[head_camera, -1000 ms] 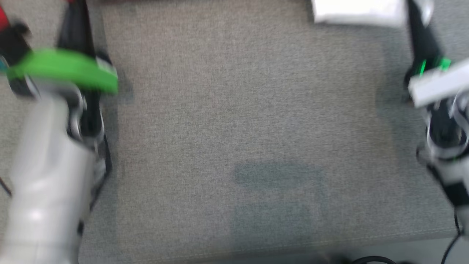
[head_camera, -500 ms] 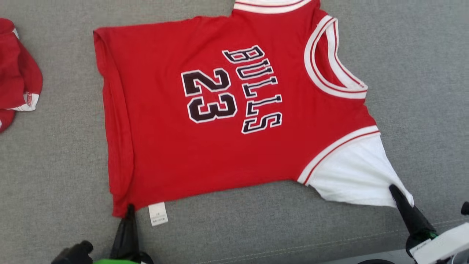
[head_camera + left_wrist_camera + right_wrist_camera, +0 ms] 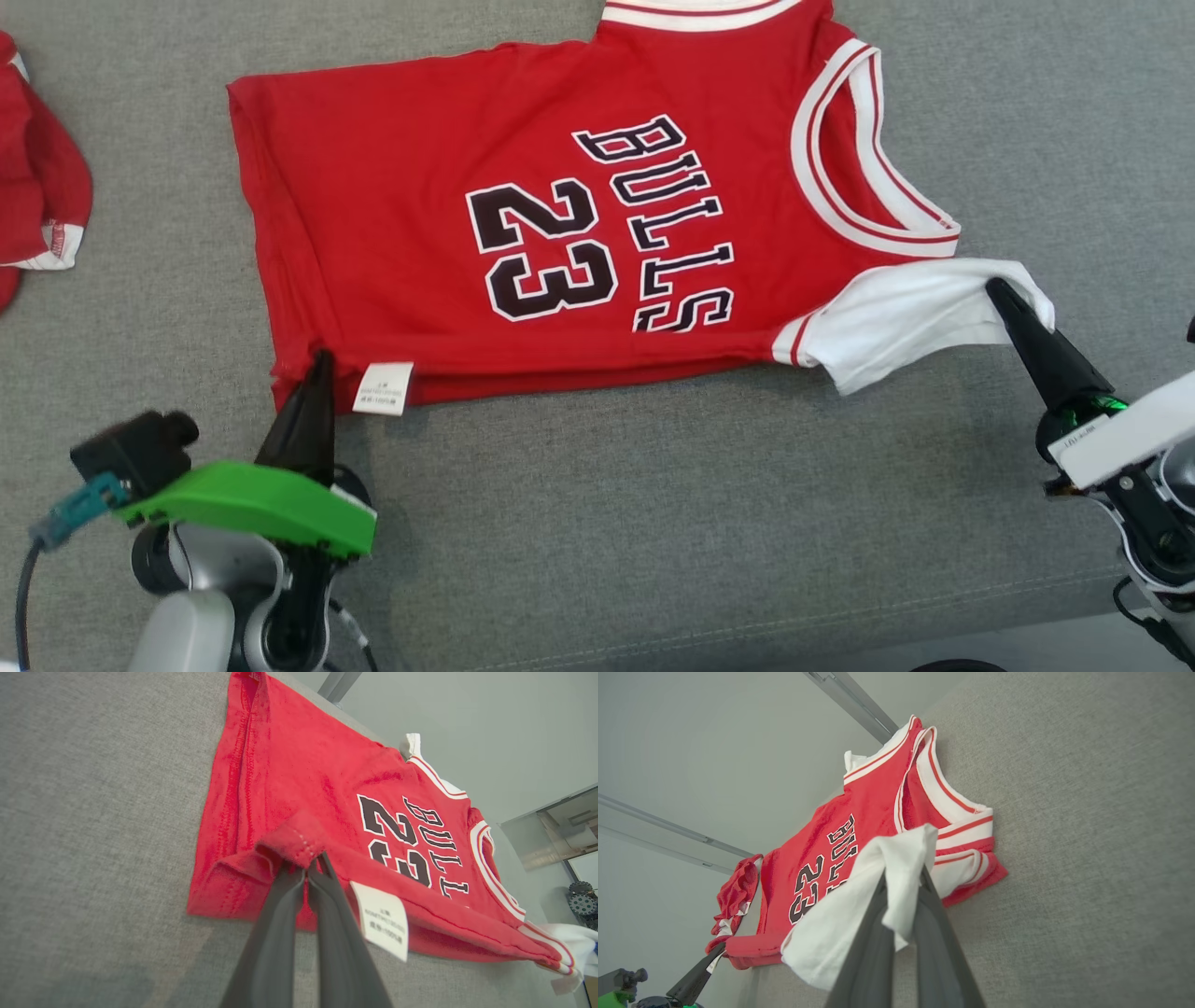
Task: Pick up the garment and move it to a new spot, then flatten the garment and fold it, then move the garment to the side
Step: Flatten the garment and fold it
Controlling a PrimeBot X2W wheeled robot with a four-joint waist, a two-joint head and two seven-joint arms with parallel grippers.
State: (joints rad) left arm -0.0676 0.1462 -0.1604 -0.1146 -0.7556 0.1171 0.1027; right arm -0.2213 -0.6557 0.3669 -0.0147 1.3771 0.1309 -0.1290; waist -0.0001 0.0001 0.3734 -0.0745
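Head view: red jersey [image 3: 560, 233] lies spread on the grey fabric surface [image 3: 653, 523], centre to far side, collar to the right, hem to the left, black "BULLS 23" print facing up. The left hand [image 3: 320, 362] is pinched shut on the near hem corner [image 3: 299, 359], just beside the white care label [image 3: 383, 387]. The right hand [image 3: 1001, 291] is shut on the white sleeve [image 3: 906, 327] at near right. The near edge is raised and rolled in, cutting off the bottom of the "S". My read is that flattening is done and the fold is under way, the near long edge being carried toward the far edge. Next both hands should travel far together, level, keeping the edge taut, then lay it down and let go. A second red garment [image 3: 37, 205] sits at far left, well apart. Left wrist view: the two dark fingers are closed with the doubled hem corner clamped at the tips, the label hanging to the right, and soft folds running along the hem. Right wrist view: the fingers are closed with the bunched white sleeve draped over the tips. It is thin, limp cloth, red with white-and-red trim at collar and armhole, and it could slip or sag if the hands move unevenly.
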